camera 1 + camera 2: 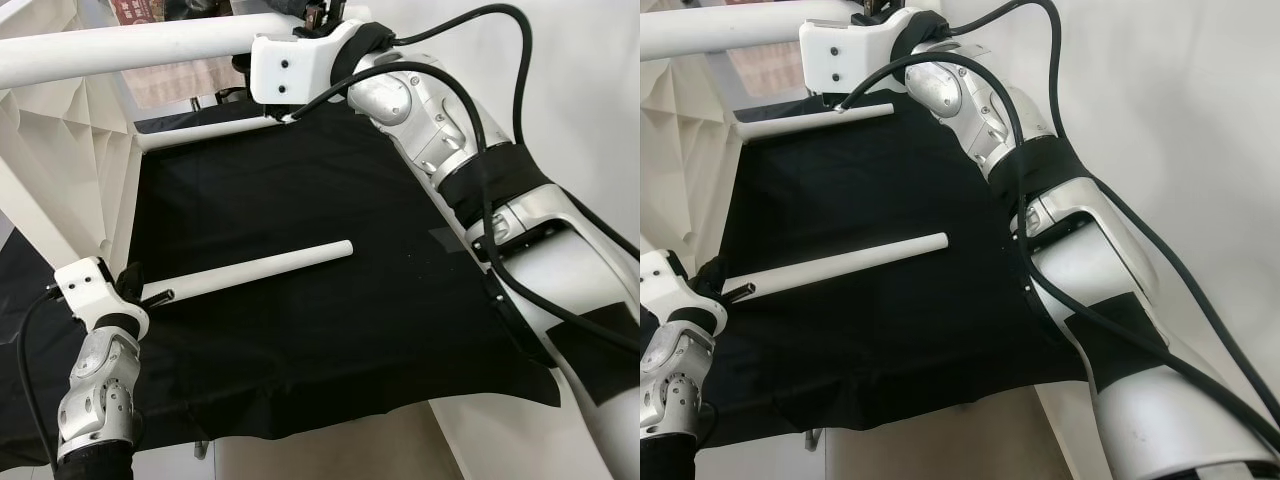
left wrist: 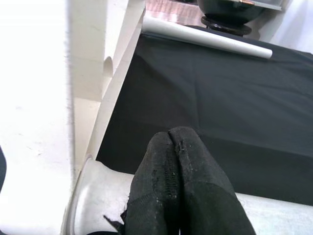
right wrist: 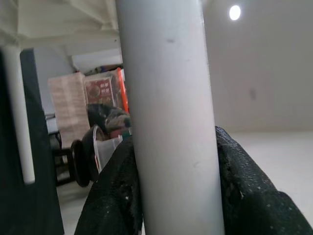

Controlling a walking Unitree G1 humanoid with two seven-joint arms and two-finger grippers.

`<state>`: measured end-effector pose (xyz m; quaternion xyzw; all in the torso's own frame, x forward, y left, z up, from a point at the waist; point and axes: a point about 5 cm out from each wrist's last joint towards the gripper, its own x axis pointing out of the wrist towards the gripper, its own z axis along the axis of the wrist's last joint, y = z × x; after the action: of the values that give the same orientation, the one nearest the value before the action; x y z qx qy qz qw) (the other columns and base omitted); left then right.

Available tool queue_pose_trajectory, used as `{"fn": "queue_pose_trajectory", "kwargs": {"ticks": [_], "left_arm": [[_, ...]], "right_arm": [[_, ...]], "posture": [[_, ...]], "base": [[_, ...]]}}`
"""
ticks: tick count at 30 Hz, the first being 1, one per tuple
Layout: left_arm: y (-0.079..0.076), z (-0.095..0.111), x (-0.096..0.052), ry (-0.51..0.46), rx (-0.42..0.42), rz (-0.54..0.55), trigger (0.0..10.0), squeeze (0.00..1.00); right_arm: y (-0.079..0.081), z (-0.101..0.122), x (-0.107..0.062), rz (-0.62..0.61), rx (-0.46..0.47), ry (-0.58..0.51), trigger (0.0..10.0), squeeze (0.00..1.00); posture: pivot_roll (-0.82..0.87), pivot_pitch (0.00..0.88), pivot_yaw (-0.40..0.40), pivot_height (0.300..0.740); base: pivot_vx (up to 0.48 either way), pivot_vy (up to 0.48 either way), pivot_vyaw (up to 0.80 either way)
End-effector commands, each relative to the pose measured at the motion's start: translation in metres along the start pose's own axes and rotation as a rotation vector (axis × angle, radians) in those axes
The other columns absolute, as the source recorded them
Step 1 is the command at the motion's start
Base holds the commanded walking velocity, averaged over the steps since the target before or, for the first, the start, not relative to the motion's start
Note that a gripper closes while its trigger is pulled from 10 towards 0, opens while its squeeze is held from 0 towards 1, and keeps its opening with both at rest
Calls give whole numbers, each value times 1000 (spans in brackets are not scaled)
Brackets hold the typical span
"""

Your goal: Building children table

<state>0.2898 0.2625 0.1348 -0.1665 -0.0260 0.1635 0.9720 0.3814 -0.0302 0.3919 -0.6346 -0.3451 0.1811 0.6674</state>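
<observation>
On the left, my left hand (image 1: pixel 140 285) sits at the near end of a white leg (image 1: pixel 255 268) joined to the table top. This leg lies flat on the black cloth (image 1: pixel 330 330) that covers the counter. In the left wrist view my fingers (image 2: pixel 176 181) are pressed together and lie across the top of the leg. I think I rest there to steady the table by its leg, but I cannot tell if I really grip it.

Beyond this leg, at the far edge of the cloth, another white leg (image 1: pixel 815 122) sticks out. It looks joined to the white table top (image 1: pixel 60 170) that stands on its edge on the left of the cloth.

Further right and higher up, my right hand (image 3: pixel 168 196) is clamped on the long white leg (image 1: pixel 130 50) that stretches over the cloth. My fingers squeeze it from both sides. I think I hold it up so it lines up with the table top.

I cannot read any writing. The red packs (image 3: pixel 105 95) far behind are too blurry.
</observation>
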Motion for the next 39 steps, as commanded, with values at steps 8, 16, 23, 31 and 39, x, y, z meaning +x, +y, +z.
{"fn": "queue_pose_trajectory", "kwargs": {"ticks": [8, 16, 23, 31, 39], "left_arm": [[13, 1, 0, -13, 6, 50, 10000, 0], [24, 4, 11, -53, -6, 99, 10000, 0], [37, -9, 16, 1, -103, 99, 10000, 0], [56, -1, 28, -19, -109, 117, 10000, 0], [86, 8, 28, -28, -167, 178, 10000, 0]], "right_arm": [[-6, 7, 4, -23, 24, -31, 0, 0], [-2, 5, 6, -10, 65, -20, 0, 0], [-4, 3, 4, -18, 86, -22, 0, 0], [-3, 1, 2, -4, 124, -33, 0, 0], [-5, -10, -4, -8, 161, 3, 0, 0]], "posture": [[-127, 73, 37, 740], [-128, 75, 33, 740], [-140, 79, 29, 740], [-146, 96, 26, 740], [-148, 101, 24, 740]], "base": [[0, 0, 0], [0, 0, 0], [0, 0, 0], [0, 0, 0], [0, 0, 0]]}}
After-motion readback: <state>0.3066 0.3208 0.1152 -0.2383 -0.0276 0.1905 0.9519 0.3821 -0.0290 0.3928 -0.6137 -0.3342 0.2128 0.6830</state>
